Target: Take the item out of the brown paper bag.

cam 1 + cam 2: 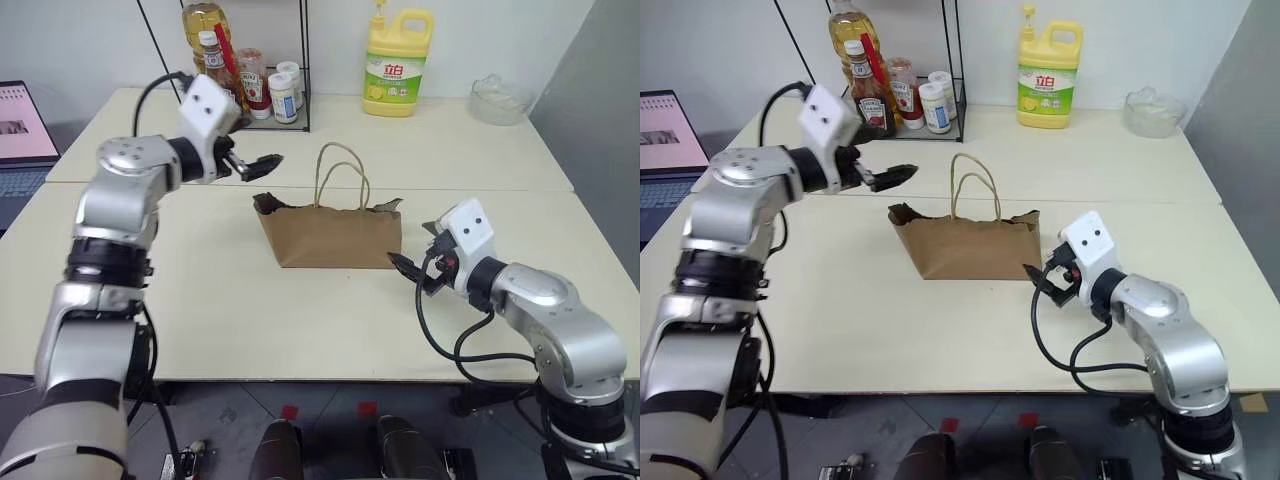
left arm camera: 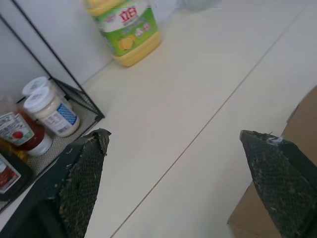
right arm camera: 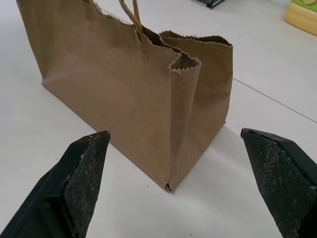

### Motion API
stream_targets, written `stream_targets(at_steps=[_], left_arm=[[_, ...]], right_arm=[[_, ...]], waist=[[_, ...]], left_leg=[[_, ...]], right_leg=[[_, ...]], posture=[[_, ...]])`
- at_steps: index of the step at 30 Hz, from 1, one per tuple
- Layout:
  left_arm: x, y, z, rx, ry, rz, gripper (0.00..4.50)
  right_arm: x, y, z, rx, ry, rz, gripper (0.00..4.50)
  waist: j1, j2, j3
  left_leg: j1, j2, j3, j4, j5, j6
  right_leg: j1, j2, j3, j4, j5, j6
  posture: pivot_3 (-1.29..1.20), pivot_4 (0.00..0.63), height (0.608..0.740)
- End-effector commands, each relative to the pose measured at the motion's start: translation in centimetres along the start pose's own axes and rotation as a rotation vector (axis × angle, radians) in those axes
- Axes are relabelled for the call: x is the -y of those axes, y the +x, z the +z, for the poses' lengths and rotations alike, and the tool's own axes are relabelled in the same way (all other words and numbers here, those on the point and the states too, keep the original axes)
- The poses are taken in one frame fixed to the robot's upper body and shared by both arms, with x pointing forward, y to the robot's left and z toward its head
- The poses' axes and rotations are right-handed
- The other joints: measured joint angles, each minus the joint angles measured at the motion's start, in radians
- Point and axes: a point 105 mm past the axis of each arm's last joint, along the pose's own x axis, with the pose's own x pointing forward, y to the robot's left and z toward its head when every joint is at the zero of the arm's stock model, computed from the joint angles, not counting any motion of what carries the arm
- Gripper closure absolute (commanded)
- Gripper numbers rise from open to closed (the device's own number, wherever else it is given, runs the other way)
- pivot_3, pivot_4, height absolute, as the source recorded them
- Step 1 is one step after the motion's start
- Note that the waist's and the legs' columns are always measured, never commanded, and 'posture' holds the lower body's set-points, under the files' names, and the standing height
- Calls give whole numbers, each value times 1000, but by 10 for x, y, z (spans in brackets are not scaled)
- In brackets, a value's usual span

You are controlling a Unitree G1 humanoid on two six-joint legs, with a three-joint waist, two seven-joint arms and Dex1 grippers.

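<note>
The brown paper bag [image 1: 330, 235] stands upright in the middle of the table, its mouth open and its twine handles [image 1: 340, 175] sticking up. The item is hidden; I cannot see into the bag. My left gripper [image 1: 262, 163] hovers open above the table, just beyond the bag's left top corner, with nothing between its fingers. In the left wrist view a corner of the bag [image 2: 307, 119] shows beside one finger. My right gripper [image 1: 412, 272] is open and low over the table, close to the bag's right end and apart from it. The right wrist view faces that end of the bag [image 3: 133, 94].
A yellow detergent jug [image 1: 397, 65] stands at the back of the table. A black wire rack [image 1: 300, 100] with sauce bottles and jars [image 1: 250, 80] is at the back left. A glass bowl [image 1: 497, 98] sits back right, a laptop [image 1: 20, 130] far left.
</note>
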Motion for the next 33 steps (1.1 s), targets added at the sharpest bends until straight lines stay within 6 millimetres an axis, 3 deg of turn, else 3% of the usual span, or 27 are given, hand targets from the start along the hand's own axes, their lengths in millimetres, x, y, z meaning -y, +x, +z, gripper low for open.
stream_targets(at_steps=[1, 7, 14, 26, 33], left_arm=[[4, 7, 4, -35, 124, -73, 0], [31, 10, -4, -65, 145, -276, 0], [67, 1, -5, -60, 134, -462, 0], [123, -21, -24, -110, 48, -558, 0], [140, -25, -33, -123, 34, -551, 0]], right_arm=[[0, -7, 11, 60, -26, -45, 50], [-10, -14, 6, 60, 7, 21, 50], [-17, -19, 0, 26, 22, 120, 50], [-7, -51, -28, -165, -24, 331, 50], [-2, -63, -31, -198, -3, 374, 50]], waist=[[0, 0, 0], [-3, 0, 0], [-2, 0, 0], [5, 0, 0], [7, 0, 0]], left_leg=[[0, 0, 0, 0, 0, 0], [0, 0, 0, 0, 0, 0], [0, 0, -1, 0, 0, 0], [2, 0, -2, 2, 0, 1], [6, 0, -2, 2, 0, 1]], right_leg=[[0, 0, 0, 0, 0, 0], [0, 0, 0, 0, 0, 0], [1, 0, 0, 0, 0, 0], [4, 0, -1, 0, 0, 0], [10, 0, -1, -1, -1, 1]], posture=[[0, 150, 740], [0, 150, 740], [0, 150, 740], [0, 150, 740], [0, 150, 740]])
